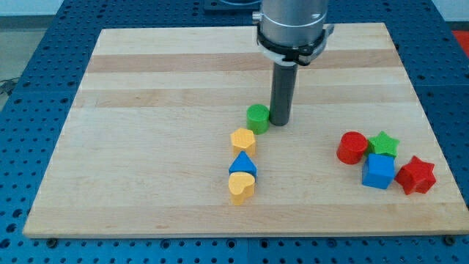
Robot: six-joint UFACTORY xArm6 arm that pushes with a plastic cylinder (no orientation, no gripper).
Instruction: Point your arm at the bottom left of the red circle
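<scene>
Camera view looks down on a pale wooden board [146, 147] lying on a blue perforated table [22, 242]. The red circle [352, 147] is a short round cylinder standing upright near the view's right edge, in the lower half of the board. Being round, it has no long axis and faces no particular way; its flat top points up.

Just to its right, the green star [383, 143] is touching it or nearly so. The blue cube [379, 171] sits below the star, just beside the circle's lower right. The red star [416, 175] lies to the cube's right, close to the board's right edge.

The board to the left and lower left of the red circle is bare wood, running open toward the middle column of blocks and down to the bottom edge.

My tip [280, 122] stands near the board's centre, well apart from the red circle, up and to its left. It sits right beside the green cylinder [257, 117], on that block's right, seemingly touching. Below the green cylinder come the yellow hexagon [242, 139], the blue triangle [242, 164] and the yellow heart [241, 188], in a column running down the view.

The arm carries no fingers, only the straight dark rod [281, 92], which holds nothing.
</scene>
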